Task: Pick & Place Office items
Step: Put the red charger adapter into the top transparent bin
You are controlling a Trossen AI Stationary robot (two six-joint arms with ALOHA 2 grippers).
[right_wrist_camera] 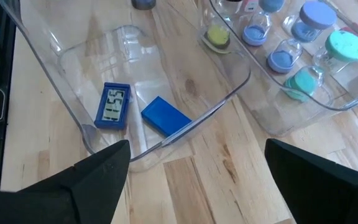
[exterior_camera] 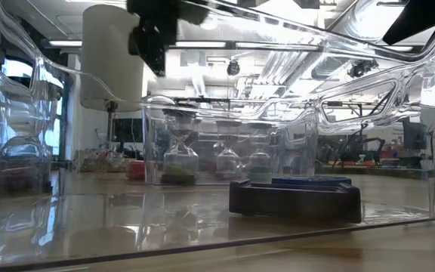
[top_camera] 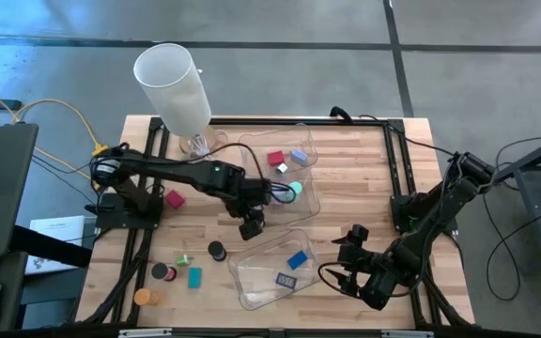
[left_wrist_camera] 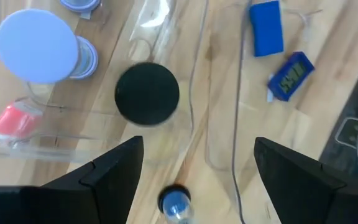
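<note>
1. Start at the left of the table: loose items wait there, an orange cylinder, a black cylinder, a teal block and, farther up, a pink block. None is in a tray yet.
2. Next comes the black-capped sand timer, alone on the wood just left of the near tray. It looks like your nearest target.
3. Your left gripper hangs above the table by the left end of the middle clear tray, fingers spread wide and holding nothing. In its wrist view the loose timer shows at the bottom, between the fingers.
4. To do the pick well, I would centre the timer between the fingers before you descend. Come straight down, and keep clear of the tray's thin wall beside it.
5. Close only once both fingers straddle the timer; it is upright and round, so a skewed grip would probably push it away.
6. The near tray already holds a blue block and a small blue digital clock.
7. The far tray holds a red block, a light-blue block and a small white cube; the middle tray holds small sand timers.
8. Your right gripper waits at the right of the near tray, fingers apart and empty.
</note>
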